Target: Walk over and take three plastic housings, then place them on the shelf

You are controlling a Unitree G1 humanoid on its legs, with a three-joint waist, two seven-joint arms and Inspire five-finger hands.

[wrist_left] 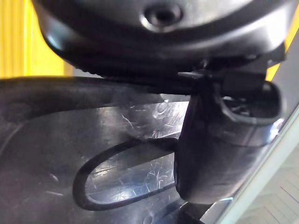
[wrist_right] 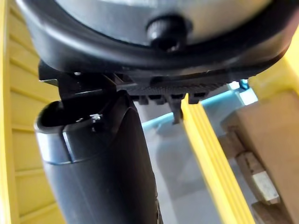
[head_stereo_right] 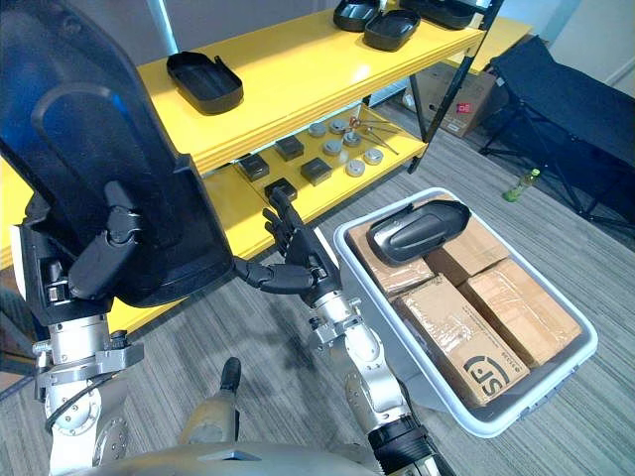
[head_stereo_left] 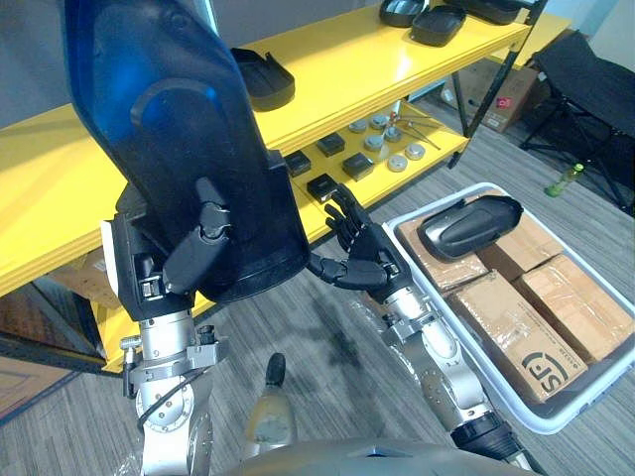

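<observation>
Yellow two-tier metal shelf (head_stereo_right: 288,69): the top board has a bare stretch between one black plastic housing (head_stereo_right: 205,81) near the left end and three more (head_stereo_right: 387,28) at the far right corner. Room to land looks ample.

White plastic bin (head_stereo_right: 427,382) stands on the floor just off the shelf's right front. It holds brown cardboard boxes (head_stereo_right: 521,302), with a dark grey housing (head_stereo_right: 417,230) lying on them at the bin's far edge, long axis across the bin.

Large glossy dark plastic housing (head_stereo_left: 189,129): upright, long axis near vertical, just in front of the top board's front edge. The left hand (head_stereo_left: 189,253) grips its lower end, fingers curled round it. Judged next: tip it flat onto the bare board.

Right hand (head_stereo_left: 362,253): fingers spread, empty, between the lower tier's front edge and the bin. It is the nearer hand to the binned housing.

Small grey and black parts (head_stereo_right: 342,149) lie on the lower tier.
</observation>
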